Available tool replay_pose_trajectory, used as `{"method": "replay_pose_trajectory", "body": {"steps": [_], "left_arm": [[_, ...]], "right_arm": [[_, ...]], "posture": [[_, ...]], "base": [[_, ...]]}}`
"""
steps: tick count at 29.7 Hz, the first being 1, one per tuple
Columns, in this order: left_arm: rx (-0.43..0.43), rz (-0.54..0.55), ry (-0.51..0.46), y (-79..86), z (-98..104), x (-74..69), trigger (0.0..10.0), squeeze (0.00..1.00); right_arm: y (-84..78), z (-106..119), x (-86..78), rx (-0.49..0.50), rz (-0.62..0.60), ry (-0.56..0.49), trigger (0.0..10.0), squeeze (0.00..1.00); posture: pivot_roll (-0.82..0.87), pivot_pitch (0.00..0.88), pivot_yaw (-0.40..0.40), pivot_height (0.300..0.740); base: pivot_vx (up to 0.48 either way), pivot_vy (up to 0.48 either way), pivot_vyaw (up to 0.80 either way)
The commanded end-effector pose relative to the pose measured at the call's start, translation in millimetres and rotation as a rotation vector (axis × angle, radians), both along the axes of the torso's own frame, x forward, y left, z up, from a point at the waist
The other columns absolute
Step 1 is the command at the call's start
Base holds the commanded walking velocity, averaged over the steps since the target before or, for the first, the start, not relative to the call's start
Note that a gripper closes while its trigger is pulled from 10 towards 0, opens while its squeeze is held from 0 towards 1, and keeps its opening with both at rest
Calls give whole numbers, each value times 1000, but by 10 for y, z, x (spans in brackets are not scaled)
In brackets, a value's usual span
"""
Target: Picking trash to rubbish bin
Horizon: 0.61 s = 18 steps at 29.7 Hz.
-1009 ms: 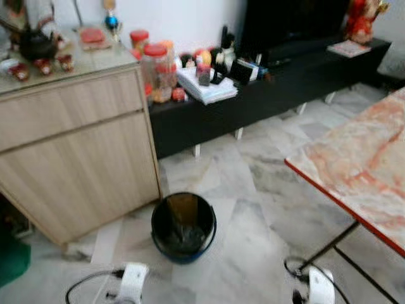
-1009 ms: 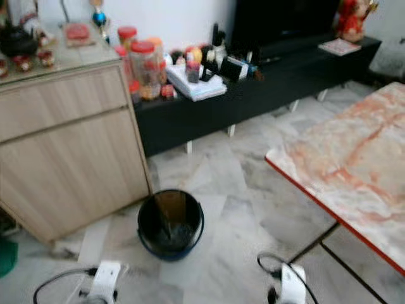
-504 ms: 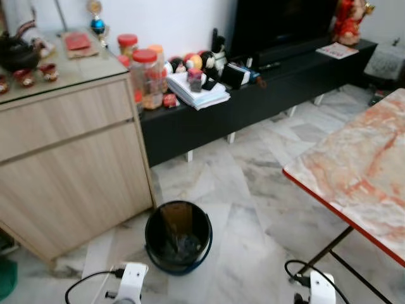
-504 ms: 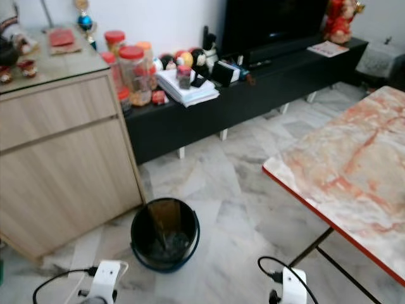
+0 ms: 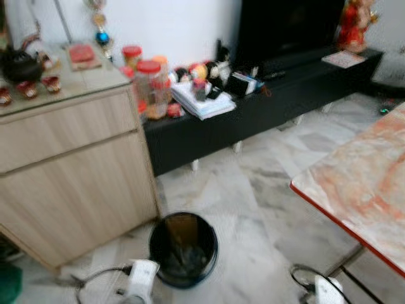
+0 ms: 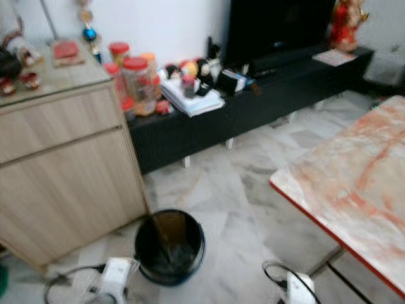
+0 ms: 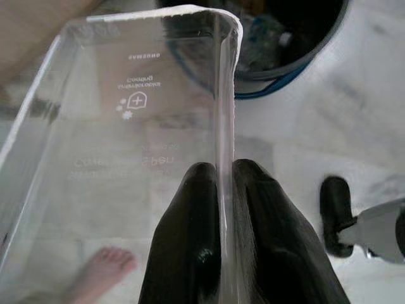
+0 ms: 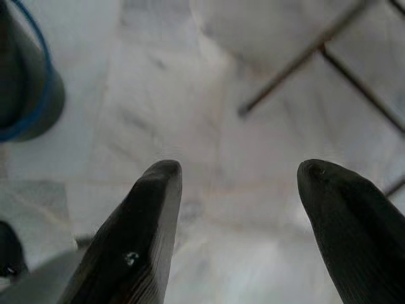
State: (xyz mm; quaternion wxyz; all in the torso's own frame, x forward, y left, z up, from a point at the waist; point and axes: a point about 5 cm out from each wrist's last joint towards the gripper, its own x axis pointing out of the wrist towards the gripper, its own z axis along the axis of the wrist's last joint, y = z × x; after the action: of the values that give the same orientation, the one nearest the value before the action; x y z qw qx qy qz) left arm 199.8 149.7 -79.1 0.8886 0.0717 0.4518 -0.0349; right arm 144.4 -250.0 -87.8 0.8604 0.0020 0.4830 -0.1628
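Pinching a clear plastic tray (image 7: 136,120), your left gripper (image 7: 218,183) nears the black bin (image 5: 183,248); the drop remains. Your right gripper (image 8: 237,209) hangs spread, empty.

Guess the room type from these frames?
Likely a home living room: a TV on a long black console cluttered with jars and knick-knacks, a wooden sideboard beside it, marble floor tiles, and a marble-pattern folding table.

I see a clear glossy plastic box (image 7: 126,120), a pale matt wood cabinet (image 5: 76,177), and polished marble floor (image 5: 253,209).
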Motion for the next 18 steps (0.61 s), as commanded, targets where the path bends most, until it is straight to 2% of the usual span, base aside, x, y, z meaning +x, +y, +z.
{"method": "replay_pose_trajectory", "body": {"steps": [1, 4, 18], "left_arm": [[34, 17, 32, 138, -39, -83, 10000, 0], [34, 15, 35, 136, -42, -88, 10000, 0], [29, 22, 30, 129, -33, -68, 10000, 0]], "right_arm": [[88, 34, 145, 14, 33, -37, 10000, 0], [88, 35, 146, 16, 31, -37, 10000, 0], [88, 30, 136, 18, 13, -37, 10000, 0]], "posture": [[-66, 6, -61, 740], [-66, 6, -61, 740], [-66, 36, -65, 740]], "base": [[274, 0, 800], [274, 0, 800], [272, 0, 0]]}}
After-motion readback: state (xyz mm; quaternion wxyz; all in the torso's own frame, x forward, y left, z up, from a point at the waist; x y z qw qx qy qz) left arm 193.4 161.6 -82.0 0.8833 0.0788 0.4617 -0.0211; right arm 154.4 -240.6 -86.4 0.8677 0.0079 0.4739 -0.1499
